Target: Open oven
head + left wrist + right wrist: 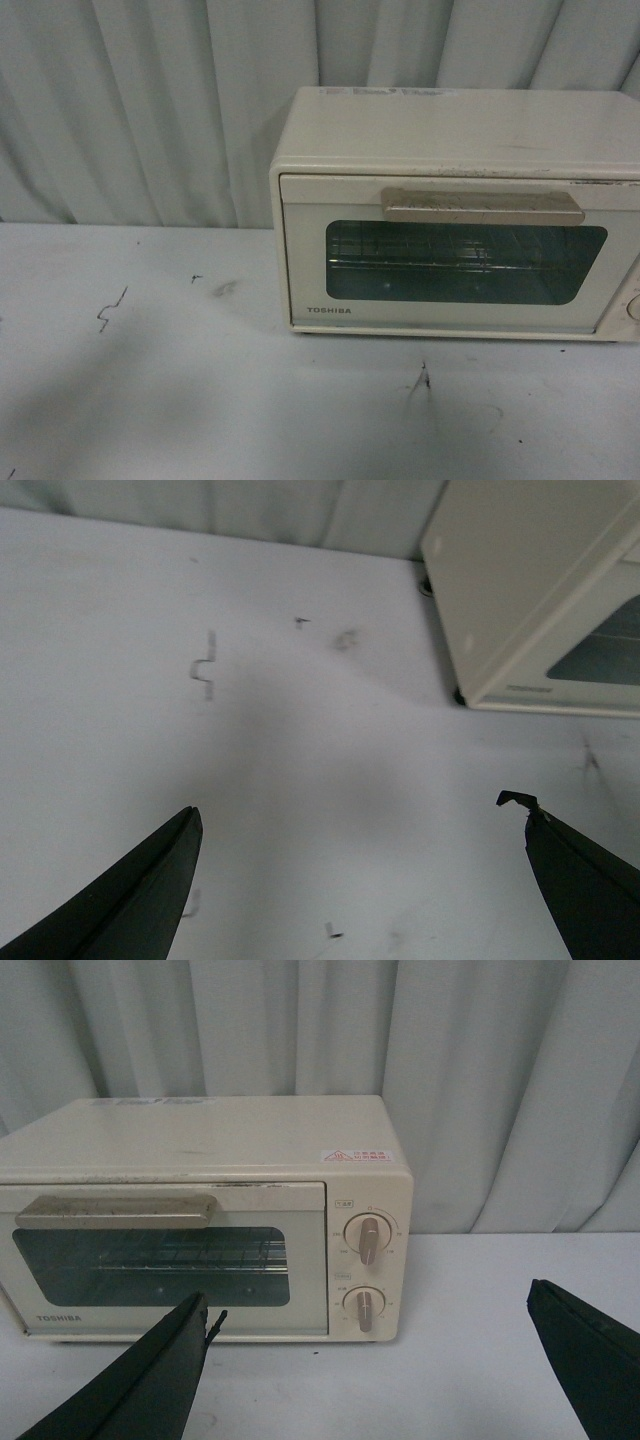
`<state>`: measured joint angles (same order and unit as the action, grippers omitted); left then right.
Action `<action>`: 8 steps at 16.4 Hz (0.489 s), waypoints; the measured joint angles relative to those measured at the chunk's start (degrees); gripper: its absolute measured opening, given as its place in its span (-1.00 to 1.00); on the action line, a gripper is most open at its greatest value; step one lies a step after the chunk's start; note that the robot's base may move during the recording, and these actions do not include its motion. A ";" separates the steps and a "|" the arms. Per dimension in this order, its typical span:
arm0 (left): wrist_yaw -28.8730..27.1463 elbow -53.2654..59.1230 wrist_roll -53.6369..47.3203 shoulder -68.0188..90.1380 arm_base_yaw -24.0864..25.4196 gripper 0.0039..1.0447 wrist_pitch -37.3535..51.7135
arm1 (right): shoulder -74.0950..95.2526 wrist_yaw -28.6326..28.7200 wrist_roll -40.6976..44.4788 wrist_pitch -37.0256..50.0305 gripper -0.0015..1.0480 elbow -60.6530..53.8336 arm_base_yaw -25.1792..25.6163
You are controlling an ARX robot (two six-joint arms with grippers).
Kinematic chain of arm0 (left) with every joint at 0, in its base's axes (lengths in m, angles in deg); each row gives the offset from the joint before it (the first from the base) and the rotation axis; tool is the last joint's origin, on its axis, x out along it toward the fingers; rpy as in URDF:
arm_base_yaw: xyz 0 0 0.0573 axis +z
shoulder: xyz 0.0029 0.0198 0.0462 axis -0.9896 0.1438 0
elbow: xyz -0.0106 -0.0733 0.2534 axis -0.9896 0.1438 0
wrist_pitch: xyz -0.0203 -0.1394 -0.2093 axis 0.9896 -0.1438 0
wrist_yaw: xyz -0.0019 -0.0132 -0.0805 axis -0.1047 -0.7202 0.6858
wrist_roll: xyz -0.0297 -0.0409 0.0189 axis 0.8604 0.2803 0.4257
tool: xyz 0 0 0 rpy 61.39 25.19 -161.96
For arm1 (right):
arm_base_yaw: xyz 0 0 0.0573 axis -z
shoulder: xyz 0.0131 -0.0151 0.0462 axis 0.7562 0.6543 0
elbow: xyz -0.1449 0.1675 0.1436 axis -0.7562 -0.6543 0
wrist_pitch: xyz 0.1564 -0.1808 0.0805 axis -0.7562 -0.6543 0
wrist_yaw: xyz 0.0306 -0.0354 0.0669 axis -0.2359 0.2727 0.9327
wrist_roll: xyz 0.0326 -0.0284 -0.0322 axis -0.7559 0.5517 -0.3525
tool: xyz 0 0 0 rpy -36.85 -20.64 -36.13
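The cream-white Toshiba oven stands on the table at the right of the front view, its glass door shut and the beige bar handle across the door's top. Neither arm shows in that view. In the right wrist view the oven faces me, with its handle and two round knobs; my right gripper is open, well short of the oven. In the left wrist view my left gripper is open over bare table, and the oven's corner lies off to one side.
A white table with small dark scuff marks carries the oven. A pale pleated curtain hangs close behind it. The oven's right end runs past the front view's edge.
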<state>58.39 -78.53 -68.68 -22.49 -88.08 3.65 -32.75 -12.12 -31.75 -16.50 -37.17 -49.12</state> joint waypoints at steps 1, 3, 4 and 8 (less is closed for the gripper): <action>0.39 -0.42 1.20 2.80 -0.79 0.88 1.97 | 0.00 -0.02 0.00 0.00 0.87 0.00 0.00; 0.87 -1.11 2.89 6.88 -1.88 0.88 4.66 | 0.00 -0.02 -0.02 -0.02 0.87 0.00 0.00; 1.29 -1.81 4.66 10.93 -2.99 0.88 7.21 | 0.00 -0.02 -0.02 -0.02 0.87 0.00 0.00; 7.85 -6.56 29.94 42.99 -18.75 0.88 27.63 | 0.00 -0.02 -0.02 -0.02 0.87 0.00 0.00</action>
<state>66.24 -85.09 -38.73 20.50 -106.83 31.28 -32.75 -12.15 -31.77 -16.52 -37.17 -49.12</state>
